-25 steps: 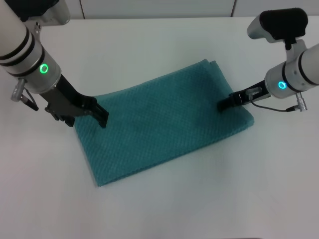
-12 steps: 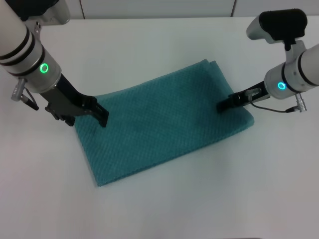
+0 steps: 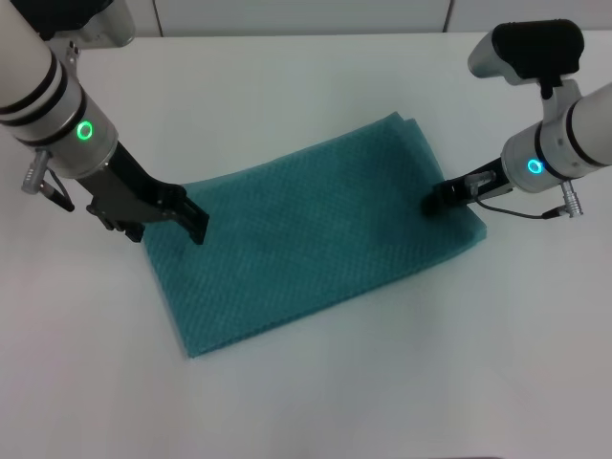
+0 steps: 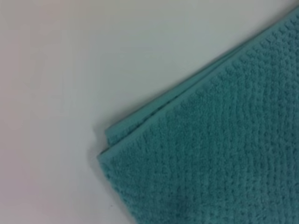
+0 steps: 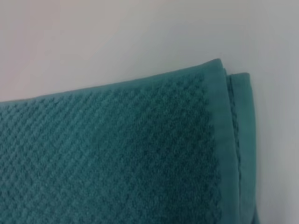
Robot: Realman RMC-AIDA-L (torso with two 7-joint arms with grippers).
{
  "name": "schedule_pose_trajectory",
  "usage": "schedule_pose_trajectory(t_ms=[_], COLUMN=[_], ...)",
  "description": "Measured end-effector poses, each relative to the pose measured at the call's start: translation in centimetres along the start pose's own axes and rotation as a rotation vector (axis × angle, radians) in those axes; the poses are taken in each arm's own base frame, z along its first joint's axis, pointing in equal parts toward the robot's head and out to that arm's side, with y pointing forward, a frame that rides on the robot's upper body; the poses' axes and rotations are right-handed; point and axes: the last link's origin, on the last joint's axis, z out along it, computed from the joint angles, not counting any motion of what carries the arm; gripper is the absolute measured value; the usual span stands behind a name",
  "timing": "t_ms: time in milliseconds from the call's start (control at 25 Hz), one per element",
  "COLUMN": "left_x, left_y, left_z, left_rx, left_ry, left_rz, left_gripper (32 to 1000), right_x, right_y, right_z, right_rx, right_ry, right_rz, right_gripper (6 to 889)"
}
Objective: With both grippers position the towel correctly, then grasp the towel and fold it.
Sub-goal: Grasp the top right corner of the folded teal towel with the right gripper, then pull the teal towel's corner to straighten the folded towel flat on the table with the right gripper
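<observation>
On the white bench: a teal towel (image 3: 311,239) lies flat and slantwise, its long axis running from near-left to far-right, folded into at least 2 layers.
Towel, close up: both wrist views show a corner where 2 hemmed edges sit stacked, the lower layer peeking out just beyond the upper one.
Left claw (image 3: 195,222): down at the towel's left short edge, tips on or just over the cloth; it is wide open.
Right claw (image 3: 432,202): low at the towel's right end, tips touching or nearly touching the fabric near the far-right corner; whether it is released or clenched cannot be told from these views.
Handling, as judged: the waffle weave looks soft, light and limp, with enough texture to resist slipping; it should drape and sag once lifted rather than hold any shape.
Where to grip, as judged: at the hemmed corners, pinching through both layers together so the lower one is not left behind.
Risk, as judged: catching only the top layer, or dragging the cloth askew across the smooth bench.
</observation>
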Motion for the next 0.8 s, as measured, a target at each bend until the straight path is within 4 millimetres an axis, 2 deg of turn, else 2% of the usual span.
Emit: schedule_pose_trajectory(t_ms=[200, 440, 800], left_x=[-0.06, -0.06, -0.08], left_y=[-0.06, -0.08, -0.1], left_z=[0.04, 0.05, 0.06], left_rx=[0.0, 0.0, 0.0], left_ry=[-0.001, 0.0, 0.0], left_rz=[-0.002, -0.002, -0.003], left_gripper=[892, 891, 891], right_x=[0.01, 0.03, 0.01], right_y=[0.01, 0.03, 0.01], right_z=[0.0, 0.0, -0.01], right_rx=[-0.001, -0.002, -0.002], right_ry=[0.001, 0.002, 0.001], right_rz=[0.001, 0.001, 0.002], right_gripper=[313, 121, 102])
